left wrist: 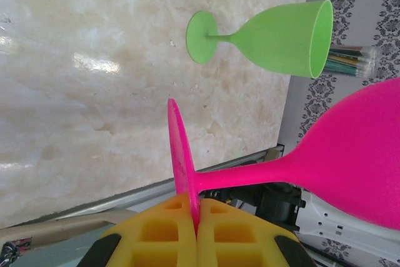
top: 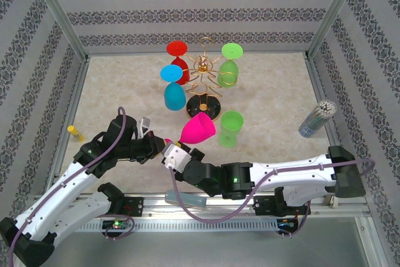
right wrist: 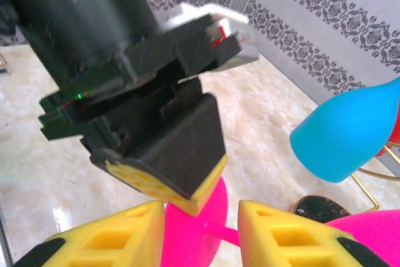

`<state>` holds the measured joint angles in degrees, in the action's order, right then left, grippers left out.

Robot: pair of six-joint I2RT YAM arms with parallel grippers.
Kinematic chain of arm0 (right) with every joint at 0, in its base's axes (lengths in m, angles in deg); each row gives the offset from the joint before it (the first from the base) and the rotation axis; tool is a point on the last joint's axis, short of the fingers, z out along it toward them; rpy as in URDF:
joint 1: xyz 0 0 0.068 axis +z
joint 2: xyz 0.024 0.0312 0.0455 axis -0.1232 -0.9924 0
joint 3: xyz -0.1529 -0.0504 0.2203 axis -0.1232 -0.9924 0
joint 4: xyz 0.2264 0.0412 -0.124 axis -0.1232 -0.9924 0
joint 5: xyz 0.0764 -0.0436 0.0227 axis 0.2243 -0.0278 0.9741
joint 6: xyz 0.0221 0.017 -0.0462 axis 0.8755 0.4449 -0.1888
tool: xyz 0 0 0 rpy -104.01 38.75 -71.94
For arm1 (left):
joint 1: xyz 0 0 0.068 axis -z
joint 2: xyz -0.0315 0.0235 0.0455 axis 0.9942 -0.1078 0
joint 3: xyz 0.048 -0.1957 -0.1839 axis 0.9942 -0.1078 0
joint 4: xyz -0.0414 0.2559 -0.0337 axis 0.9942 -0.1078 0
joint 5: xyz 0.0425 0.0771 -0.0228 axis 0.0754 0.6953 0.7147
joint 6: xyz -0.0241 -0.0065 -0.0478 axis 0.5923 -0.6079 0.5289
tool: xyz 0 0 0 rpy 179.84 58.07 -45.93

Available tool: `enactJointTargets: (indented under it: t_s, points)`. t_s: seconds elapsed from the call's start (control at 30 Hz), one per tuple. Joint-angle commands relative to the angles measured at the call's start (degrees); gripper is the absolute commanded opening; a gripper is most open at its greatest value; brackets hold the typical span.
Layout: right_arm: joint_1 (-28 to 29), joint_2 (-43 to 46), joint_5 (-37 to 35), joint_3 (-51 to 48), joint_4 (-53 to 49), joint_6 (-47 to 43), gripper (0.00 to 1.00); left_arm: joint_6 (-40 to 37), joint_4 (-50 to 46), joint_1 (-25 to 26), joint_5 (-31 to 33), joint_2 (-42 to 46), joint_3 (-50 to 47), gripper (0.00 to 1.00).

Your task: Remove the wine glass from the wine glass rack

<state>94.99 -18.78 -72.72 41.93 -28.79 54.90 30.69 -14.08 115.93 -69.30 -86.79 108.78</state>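
left gripper (left wrist: 197, 229): shut on the foot of the pink glass (left wrist: 350, 161), its pads pinching the disc edge-on; near-left of the rack (top: 203, 73).
right gripper (right wrist: 201, 229): jaws partly apart, one pad on each side of the stem with a gap showing; it holds nothing. It sits just beside the left gripper, on the near side of the rack.
table (top: 281, 92): pale marbled top, with the rack toward its far middle.
rack: gold wire on a black round base; three glasses hang from it.
pink glass: off the rack, in the air just near-side of the rack base; whether the bowl brushes the base cannot be told.
long axis: foot at the left gripper, stem slanting toward the rack, bowl end nearest it.
nearer arm: both are at the foot end, but only the left has hold, so drawing away from the rack looks like its job.
blue glass (top: 174, 95): hangs left of the rack post, close to the pink bowl.
red glass (top: 178, 54): hangs far-left of the post.
hung green glass (top: 228, 70): right of the post.
loose green glass (top: 230, 128): upright on the table, near-right of the rack base and just beside the pink bowl; likeliest to be knocked.
pen tube (top: 317, 119): well right of the rack.
yellow stub (top: 75, 132): well left of the rack.
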Motion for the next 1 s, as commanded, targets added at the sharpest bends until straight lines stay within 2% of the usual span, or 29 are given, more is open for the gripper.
enactJointTargets:
  t_s: [0.0, 0.13, 0.3, 0.4, 0.67, 0.83, 0.97]
  points:
    - [0.2, 2.4, 1.4, 1.5, -1.0, 3.5, 0.36, -1.6, 3.9, -0.3, 0.8, 1.2, -0.6, 0.00]
    - [-0.9, 5.9, 7.4, 3.2, -5.9, 8.2, 0.37, -2.8, 5.1, -0.3, 1.1, 2.0, -1.2, 0.00]
    - [-6.3, 9.1, 17.0, 7.7, -16.0, 16.6, 0.26, -4.7, 7.2, -0.4, 2.1, 3.8, -3.4, 0.00]
    - [-8.1, 11.3, 19.5, 9.0, -18.9, 18.5, 0.26, -4.5, 9.3, -0.4, 1.9, 4.2, -5.0, 0.00]
    - [-15.6, 19.4, 28.2, 10.0, -22.4, 24.3, 0.47, -4.6, 14.4, -0.3, 1.3, 5.4, -8.4, 0.00]
    - [-23.1, 22.7, 34.1, 9.4, -25.6, 28.0, 0.52, -3.1, 18.4, -0.4, 1.2, 6.8, -11.2, 0.00]
    - [-28.7, 23.1, 41.4, 8.8, -26.4, 30.6, 0.55, -1.8, 22.0, -0.4, 0.9, 7.7, -13.3, 0.00]
